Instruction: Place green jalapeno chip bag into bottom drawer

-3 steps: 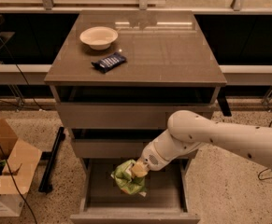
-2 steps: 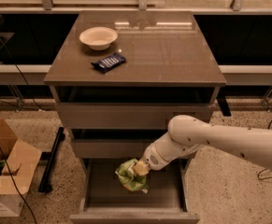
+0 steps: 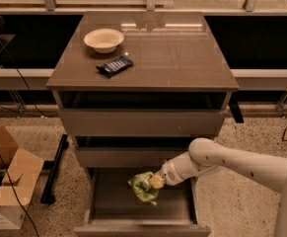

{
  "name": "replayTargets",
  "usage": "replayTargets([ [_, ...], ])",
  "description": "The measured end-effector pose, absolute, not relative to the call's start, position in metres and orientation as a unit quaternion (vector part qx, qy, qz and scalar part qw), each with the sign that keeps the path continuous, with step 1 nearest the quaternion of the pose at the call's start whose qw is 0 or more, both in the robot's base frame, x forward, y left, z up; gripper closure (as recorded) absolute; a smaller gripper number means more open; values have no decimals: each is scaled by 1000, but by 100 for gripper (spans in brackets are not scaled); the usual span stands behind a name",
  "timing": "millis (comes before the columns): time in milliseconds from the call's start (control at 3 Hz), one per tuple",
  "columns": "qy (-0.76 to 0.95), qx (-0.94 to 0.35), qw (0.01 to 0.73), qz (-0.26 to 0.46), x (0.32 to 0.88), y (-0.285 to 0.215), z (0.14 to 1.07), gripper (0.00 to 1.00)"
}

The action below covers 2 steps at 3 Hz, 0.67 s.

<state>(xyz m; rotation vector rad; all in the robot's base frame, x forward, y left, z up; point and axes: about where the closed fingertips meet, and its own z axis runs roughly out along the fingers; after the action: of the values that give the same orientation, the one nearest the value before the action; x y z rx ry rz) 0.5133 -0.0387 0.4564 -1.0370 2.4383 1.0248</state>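
The green jalapeno chip bag (image 3: 144,186) is bright green with a whitish patch. It hangs crumpled over the open bottom drawer (image 3: 177,208), a little above its flat floor. My gripper (image 3: 156,181) comes in from the right on a white arm and is shut on the bag's right side. The bottom drawer is pulled out towards the camera, and the two drawers above it are pushed in. The gripper's fingertips are visible against the bag.
A white bowl (image 3: 104,39) and a dark blue snack bar (image 3: 115,66) lie on the cabinet top (image 3: 182,58). An open cardboard box (image 3: 7,181) stands on the floor at the left, beside a black bar (image 3: 54,169). Cables run along the floor.
The gripper with the bag has shifted down and slightly right over the drawer. Nothing else has moved.
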Motion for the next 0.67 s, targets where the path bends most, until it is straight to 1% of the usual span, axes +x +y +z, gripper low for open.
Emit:
replayTargets([
  [667,853,-356,140,355,510,-32,441,100],
])
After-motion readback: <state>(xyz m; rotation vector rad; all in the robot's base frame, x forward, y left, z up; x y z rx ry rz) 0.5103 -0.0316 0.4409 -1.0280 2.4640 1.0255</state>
